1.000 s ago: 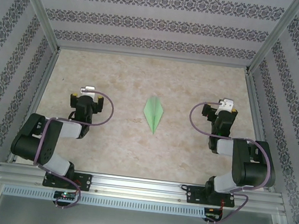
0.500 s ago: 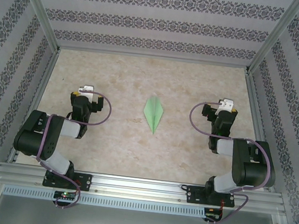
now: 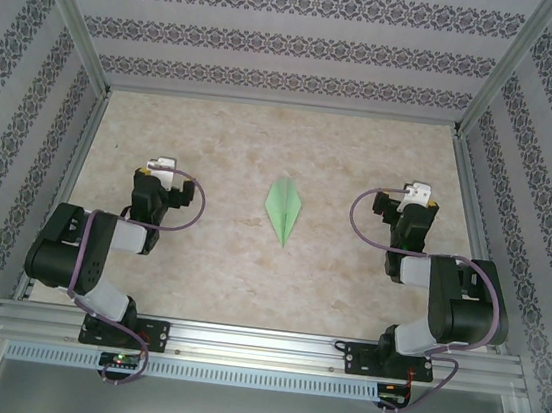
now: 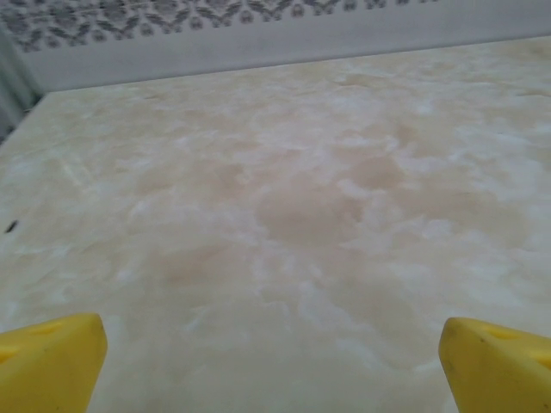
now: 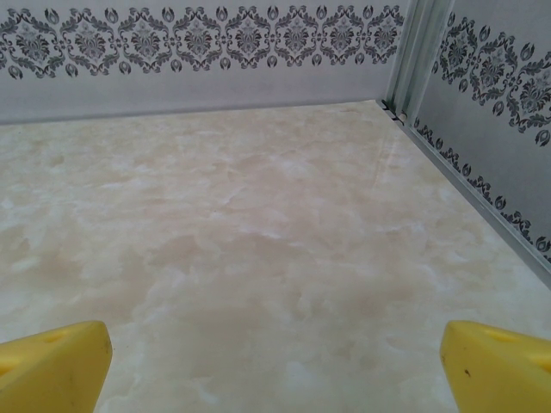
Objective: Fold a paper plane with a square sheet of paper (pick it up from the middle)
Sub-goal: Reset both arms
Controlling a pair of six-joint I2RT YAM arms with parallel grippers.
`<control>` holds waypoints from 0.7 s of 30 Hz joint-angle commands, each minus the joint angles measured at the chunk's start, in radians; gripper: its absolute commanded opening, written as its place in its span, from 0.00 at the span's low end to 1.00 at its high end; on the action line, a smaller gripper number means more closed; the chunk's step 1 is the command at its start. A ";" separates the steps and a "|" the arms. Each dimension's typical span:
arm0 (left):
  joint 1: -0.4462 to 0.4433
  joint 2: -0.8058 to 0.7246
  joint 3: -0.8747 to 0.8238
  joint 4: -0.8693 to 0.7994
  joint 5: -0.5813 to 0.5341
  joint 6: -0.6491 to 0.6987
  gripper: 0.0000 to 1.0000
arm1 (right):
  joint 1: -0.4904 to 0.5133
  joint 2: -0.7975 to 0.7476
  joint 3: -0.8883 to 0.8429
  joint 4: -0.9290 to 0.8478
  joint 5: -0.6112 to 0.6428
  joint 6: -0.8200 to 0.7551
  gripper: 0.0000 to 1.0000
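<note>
The paper plane [image 3: 283, 208], the pale green sheet folded into a slim dart with a centre crease, lies flat mid-table with its long point toward the near edge. My left gripper [image 3: 160, 182] is to its left and my right gripper [image 3: 412, 211] to its right, both well apart from it. In the left wrist view the left gripper [image 4: 274, 366] is open, its yellow fingertips [image 4: 47, 361] spread wide over bare table. The right gripper [image 5: 275, 366] is likewise open, its yellow fingertips [image 5: 52, 366] with nothing between them.
The marbled tabletop [image 3: 244, 142] is boxed in by patterned walls [image 3: 286, 42] and metal corner posts [image 5: 411, 60]. The right wall [image 5: 499, 146] stands close beside the right gripper. An aluminium rail [image 3: 259, 346] carries both arm bases at the near edge.
The left gripper has moved slightly to the right and is still moving. The paper plane and the right arm have not moved. Both grippers stay open.
</note>
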 commanded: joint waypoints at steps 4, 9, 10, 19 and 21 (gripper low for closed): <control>0.032 0.002 0.032 -0.003 0.069 -0.001 1.00 | 0.003 -0.013 0.017 0.009 0.001 0.016 0.98; 0.021 0.000 0.030 -0.003 0.047 0.002 1.00 | 0.003 -0.013 0.017 0.009 0.001 0.017 0.98; 0.022 0.000 0.030 -0.002 0.047 0.002 1.00 | 0.003 -0.014 0.017 0.009 0.001 0.017 0.98; 0.022 0.004 0.035 -0.009 0.051 0.002 1.00 | 0.003 -0.014 0.017 0.009 0.002 0.017 0.98; 0.022 0.003 0.031 -0.004 0.050 0.002 1.00 | 0.003 -0.014 0.017 0.009 0.001 0.016 0.98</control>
